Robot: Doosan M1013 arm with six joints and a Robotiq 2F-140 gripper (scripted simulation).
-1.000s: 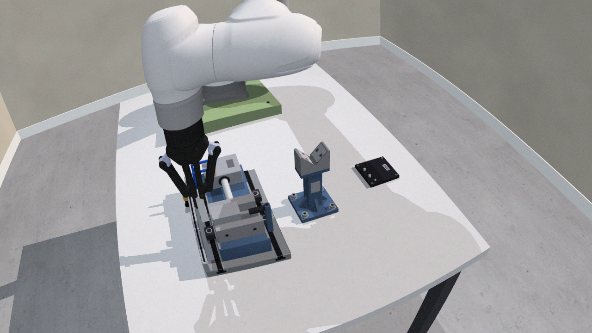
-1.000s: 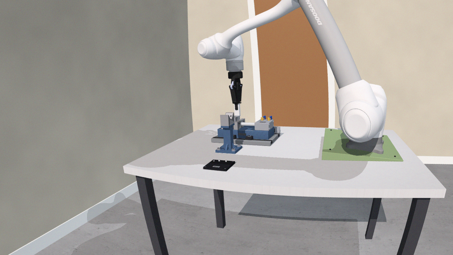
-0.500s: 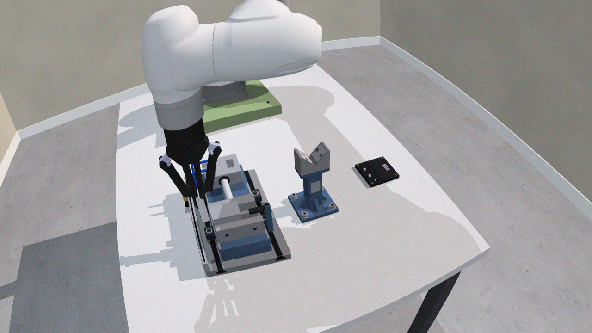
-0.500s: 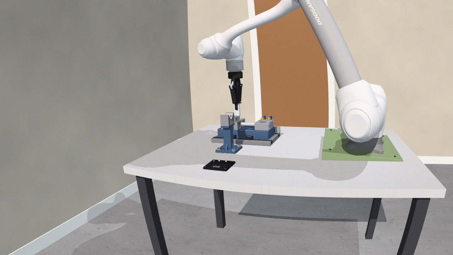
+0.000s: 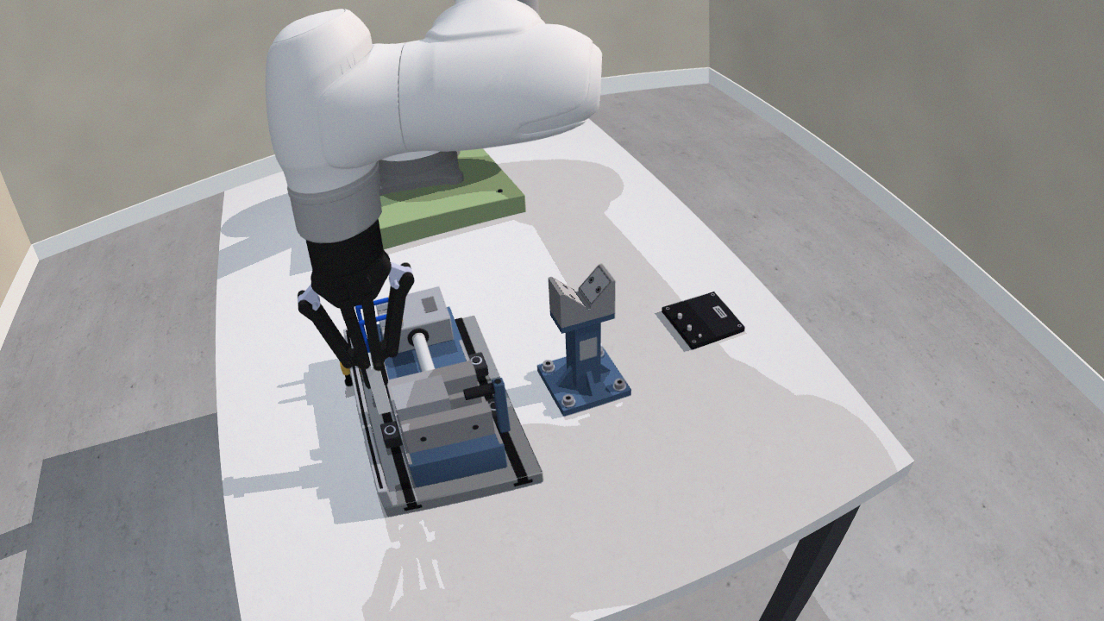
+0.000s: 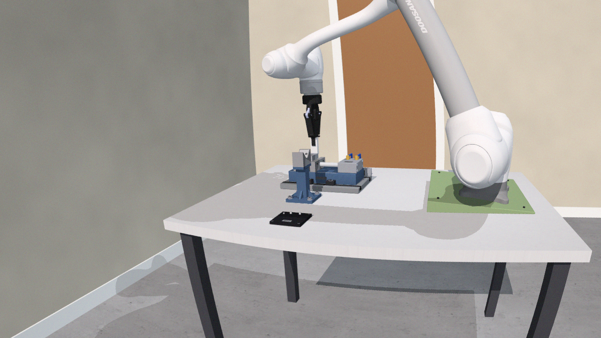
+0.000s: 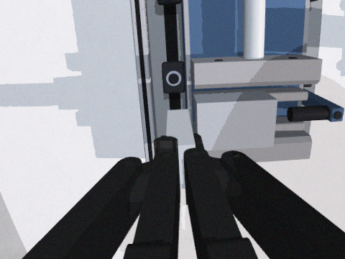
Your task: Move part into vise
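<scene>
The part is a grey block lying in the vise between the moving jaw and the fixed jaw. Its slot is hidden. The black work stop rod points at the part's right end. My gripper is shut and empty, pointing down. Its tips are low beside the part's other end, at the vise's left rail. I cannot tell whether they touch the part. In the top view the gripper hangs at the vise's left side. The black infeed plate holds nothing.
The V-block on its blue stand is right of the vise. The air cylinder with its white rod is behind the moving jaw. The arm's green base plate is at the back. The infeed plate lies near the table's edge.
</scene>
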